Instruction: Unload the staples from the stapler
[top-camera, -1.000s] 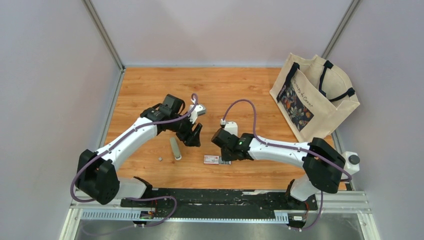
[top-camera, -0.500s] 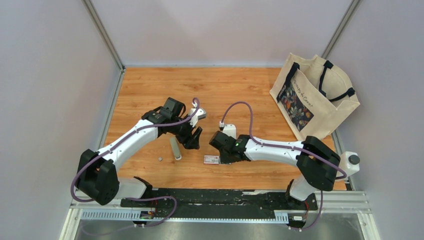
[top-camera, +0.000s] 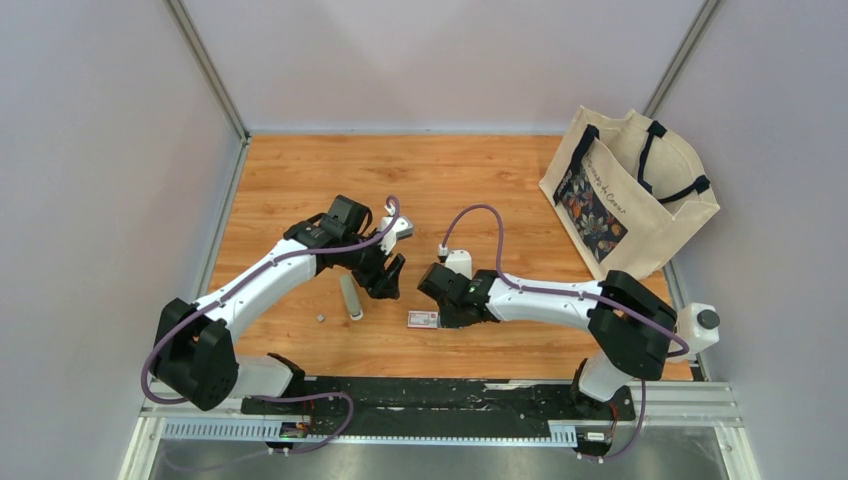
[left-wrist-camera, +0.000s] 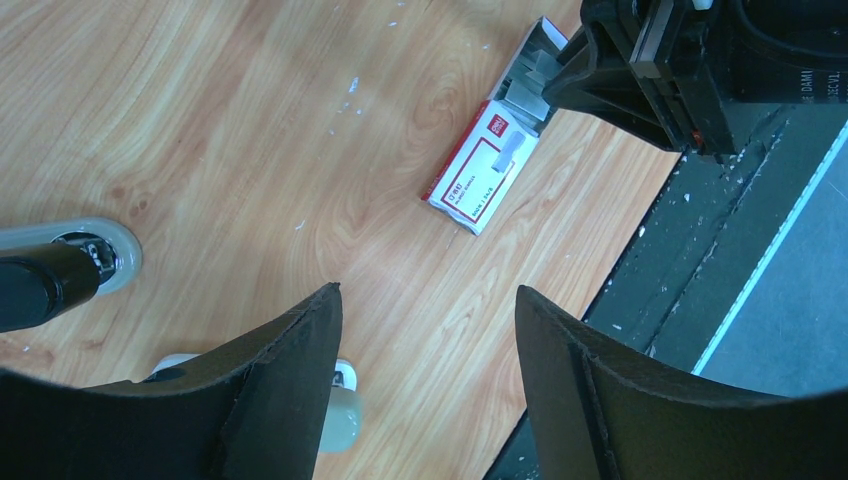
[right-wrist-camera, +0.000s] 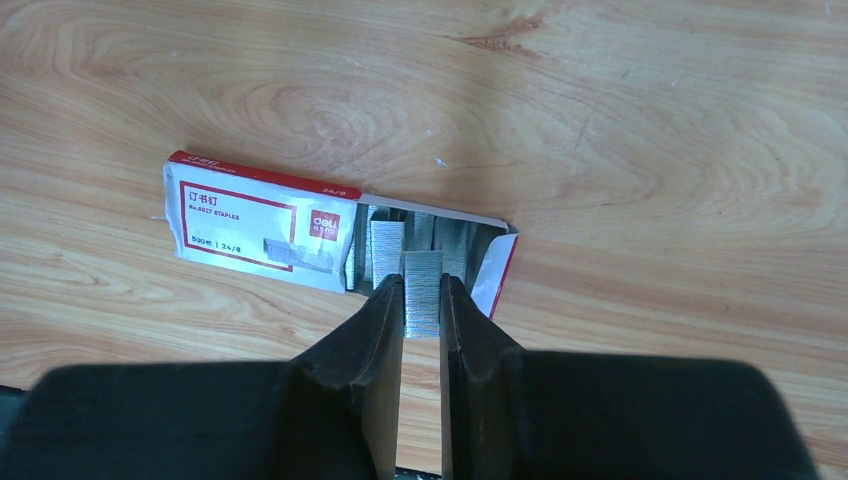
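Moved since a second ago: right arm's elbow has drawn in toward the left and its wrist has settled lower over the box; left arm has eased slightly nearer; stapler and box lie where they were
Right gripper (right-wrist-camera: 422, 285): jaws drawn close together, pinching a staple strip (right-wrist-camera: 422, 268) edge-on between the two pads, right at the open right end of the red-and-white box (right-wrist-camera: 255, 225)
Left gripper (left-wrist-camera: 425, 300): jaws spread wide with nothing between them, hanging above the wooden table (top-camera: 450, 170) just far-right of the stapler
Stapler (top-camera: 350, 297): grey, lying on the table left of the box, apart from both grippers; whether its magazine is empty cannot be told
Staples: one strip in the right pinch, overlapping the grey strips lying in the box's pulled-out tray; a loose grey bit (top-camera: 319, 317), probably also staples, lies left of the stapler
Tote bag (top-camera: 630, 190): standing at the far right, well apart from the work
Step in hand: by my reading, the unloaded strip is being laid away into the box tray
Next move calls for: lowering the strip flat onto the tray, then parting the jaws gently, since a pull while pinched could drag the light box or snap the strip
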